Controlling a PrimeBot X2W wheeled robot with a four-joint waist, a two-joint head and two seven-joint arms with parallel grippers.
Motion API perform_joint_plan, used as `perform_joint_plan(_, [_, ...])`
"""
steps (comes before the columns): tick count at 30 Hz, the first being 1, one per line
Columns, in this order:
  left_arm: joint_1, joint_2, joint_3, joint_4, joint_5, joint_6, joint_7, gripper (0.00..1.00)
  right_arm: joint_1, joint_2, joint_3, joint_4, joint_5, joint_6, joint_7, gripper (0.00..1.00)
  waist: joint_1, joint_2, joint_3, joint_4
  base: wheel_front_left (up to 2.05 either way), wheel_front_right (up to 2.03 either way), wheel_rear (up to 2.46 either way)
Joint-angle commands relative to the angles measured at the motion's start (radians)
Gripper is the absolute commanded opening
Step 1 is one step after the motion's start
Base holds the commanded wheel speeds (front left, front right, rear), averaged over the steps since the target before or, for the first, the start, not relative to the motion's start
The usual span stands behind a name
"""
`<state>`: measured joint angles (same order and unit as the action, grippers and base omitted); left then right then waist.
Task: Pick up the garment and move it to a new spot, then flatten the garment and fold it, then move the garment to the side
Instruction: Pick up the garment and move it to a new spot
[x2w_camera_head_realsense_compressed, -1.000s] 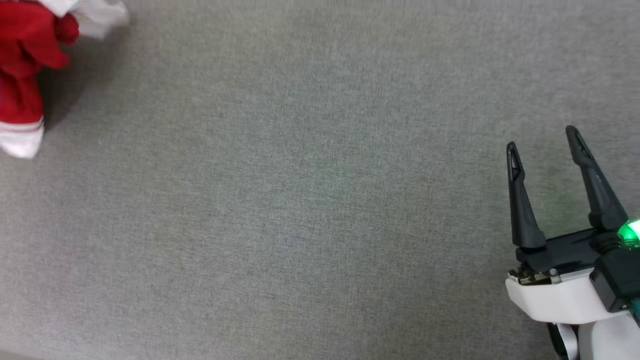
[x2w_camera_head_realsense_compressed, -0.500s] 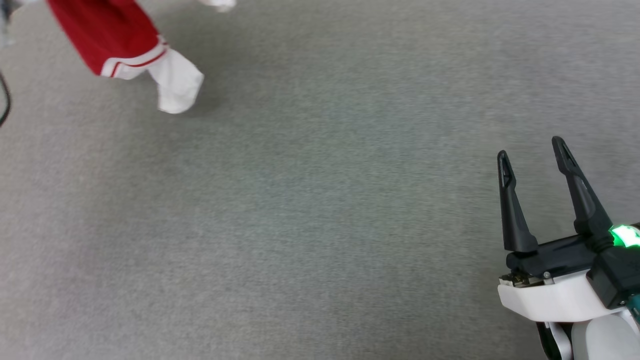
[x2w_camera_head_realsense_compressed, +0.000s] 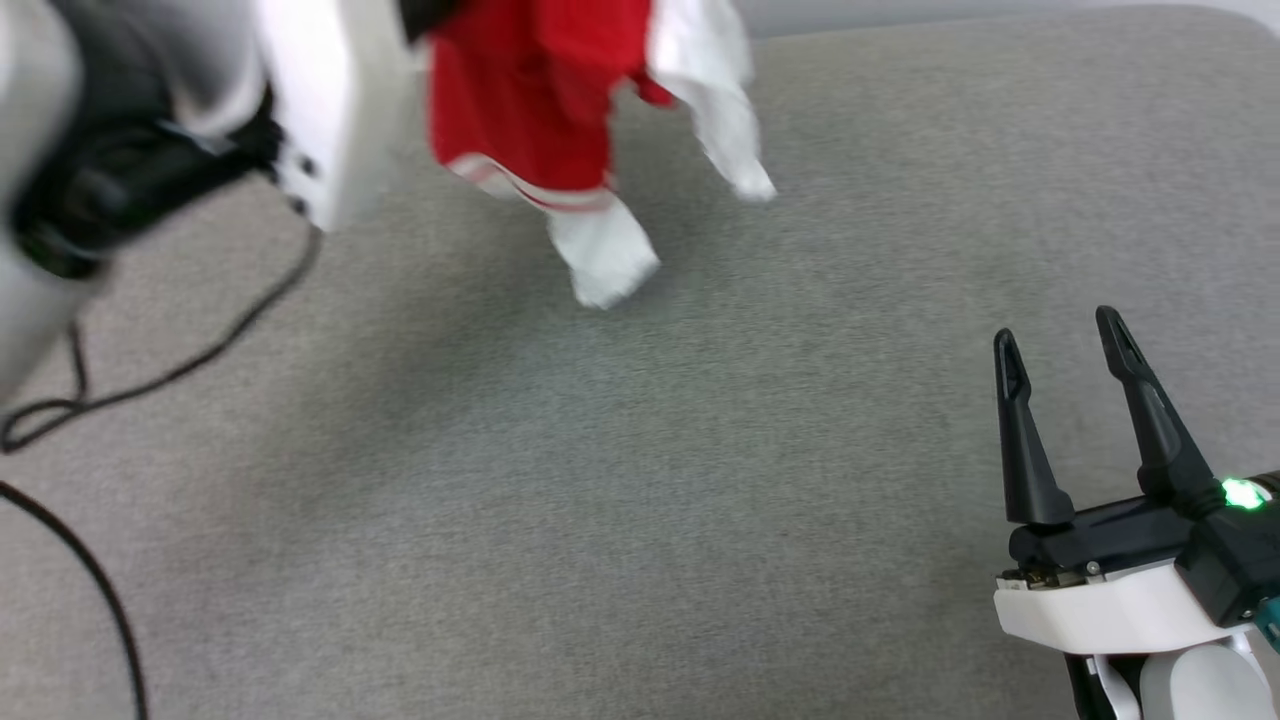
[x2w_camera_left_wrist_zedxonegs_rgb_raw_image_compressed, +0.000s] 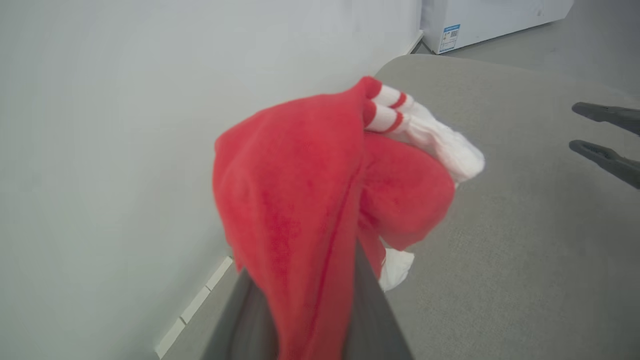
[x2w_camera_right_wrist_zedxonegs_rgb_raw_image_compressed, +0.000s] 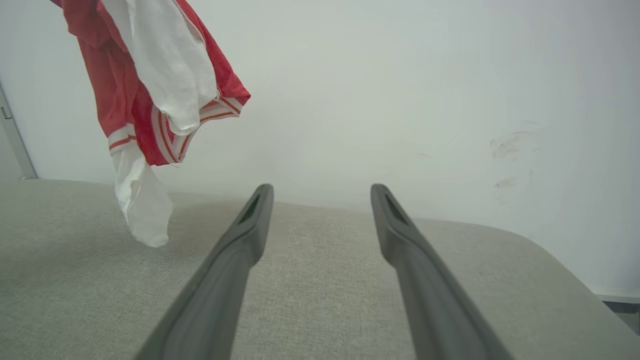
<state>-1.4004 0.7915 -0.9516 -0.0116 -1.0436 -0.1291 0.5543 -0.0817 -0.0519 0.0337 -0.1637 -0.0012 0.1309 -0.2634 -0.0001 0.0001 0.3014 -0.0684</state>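
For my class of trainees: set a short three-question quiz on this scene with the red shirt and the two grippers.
1. True or false: the shirt lies spread out flat.
2. Fill in: the right gripper has its jaws ____.
3. What holds the shirt? A the left gripper; B the right gripper; C both.
Key: 1 false, it hangs bunched; 2 open; 3 A.

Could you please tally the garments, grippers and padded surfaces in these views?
Garments: 1, the garment, red and white, hanging from the left gripper
Grippers: 2, the left gripper clamped on fabric, the right gripper open and empty
Padded surfaces: 1, the grey surface
Total: 4
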Motion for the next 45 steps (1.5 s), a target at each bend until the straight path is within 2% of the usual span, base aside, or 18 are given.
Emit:
perform_joint_plan(1, [0.032,-0.023,-0.028,-0.015,-0.005,0.0,-0.024,0.0,0.006,0.003,-0.002,0.003,0.006,0.0,-0.002,1.0,0.0001,-0.0001,-0.009,-0.025,0.0,0.0,0.0])
perform_joint_plan(8, [0.158,-0.107,-0.141,-0.01,0.008,0.0,-0.106,0.0,0.009,0.003,-0.003,0.018,0.013,0.0,-0.002,1.0,0.0001,-0.0001,-0.005,-0.052,0.0,0.0,0.0])
perform_joint_plan(17, [0.367,-0.171,-0.294,0.081,0.019,0.0,-0.166,0.0,0.007,0.003,-0.007,0.037,0.018,0.0,-0.002,1.0,0.0001,-0.0001,0.008,-0.071,0.0,0.0,0.0])
perform_joint_plan(28, [0.617,-0.236,-0.33,0.154,0.1,0.0,-0.155,0.0,0.025,0.003,-0.011,0.059,0.011,0.0,-0.002,1.0,0.0001,-0.0001,-0.017,-0.051,0.0,0.0,0.0])
perform_joint_plan(29, [0.617,-0.239,-0.33,0.161,0.111,0.0,-0.172,0.34,0.027,0.003,-0.012,0.061,0.01,0.0,-0.002,1.0,0.0001,-0.0001,-0.023,-0.046,0.0,0.0,0.0])
perform_joint_plan(30, [0.614,-0.243,-0.329,0.169,0.128,0.0,-0.197,1.0,0.027,0.003,-0.012,0.063,0.009,0.0,-0.002,1.0,0.0001,-0.0001,-0.031,-0.042,0.0,0.0,0.0])
perform_joint_plan(35, [0.606,-0.258,-0.293,0.18,0.181,0.02,-0.35,1.0,0.053,0.003,-0.014,0.075,-0.004,0.0,-0.002,1.0,0.0001,-0.0001,-0.083,-0.019,0.0,0.0,0.0])
perform_joint_plan(39, [0.622,-0.251,-0.245,0.144,0.219,0.082,-0.467,1.0,0.079,0.003,-0.019,0.084,-0.012,0.0,-0.002,1.0,0.0001,-0.0001,-0.126,0.001,0.0,0.0,0.0])
perform_joint_plan(41, [0.637,-0.243,-0.214,0.121,0.233,0.127,-0.526,1.0,0.089,0.003,-0.023,0.087,-0.016,0.0,-0.002,1.0,0.0001,-0.0001,-0.145,0.011,0.0,0.0,0.0])
perform_joint_plan(45, [0.668,-0.214,-0.167,0.092,0.3,0.253,-0.636,1.0,0.103,0.003,-0.021,0.092,-0.019,0.0,-0.002,1.0,0.0001,-0.0001,-0.171,0.027,0.0,0.0,0.0])
